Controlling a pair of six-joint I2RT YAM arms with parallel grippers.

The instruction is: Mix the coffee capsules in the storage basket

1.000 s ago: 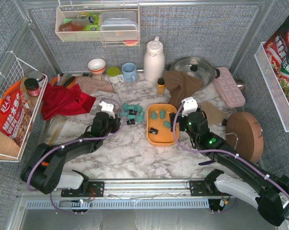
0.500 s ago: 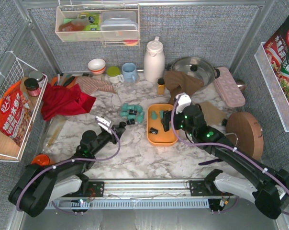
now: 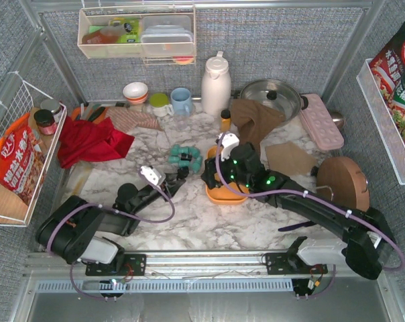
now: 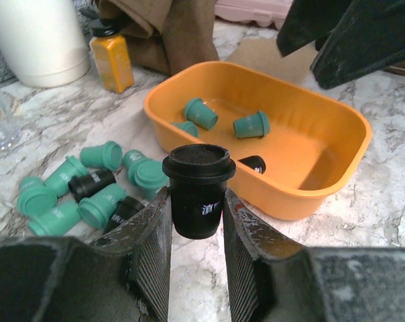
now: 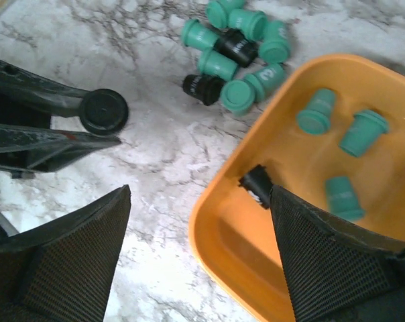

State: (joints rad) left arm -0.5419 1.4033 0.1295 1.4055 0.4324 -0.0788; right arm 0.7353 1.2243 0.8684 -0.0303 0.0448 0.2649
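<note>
Fingers of your left gripper (image 4: 196, 221) clamp 1 upright black capsule (image 4: 198, 181) just left of the orange storage basket (image 4: 336, 124). Your right gripper (image 5: 199, 258) hangs wide open, holding nothing, over that basket's left edge. The basket holds 4 capsules (image 5: 315, 111), 3 teal and 1 black, and the rest lie in a heap (image 5: 237, 47) on the marble (image 5: 155, 154) beside it.

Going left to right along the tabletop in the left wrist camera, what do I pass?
Loose pile of coffee capsules → black capsule held in the left gripper → orange storage basket.
</note>
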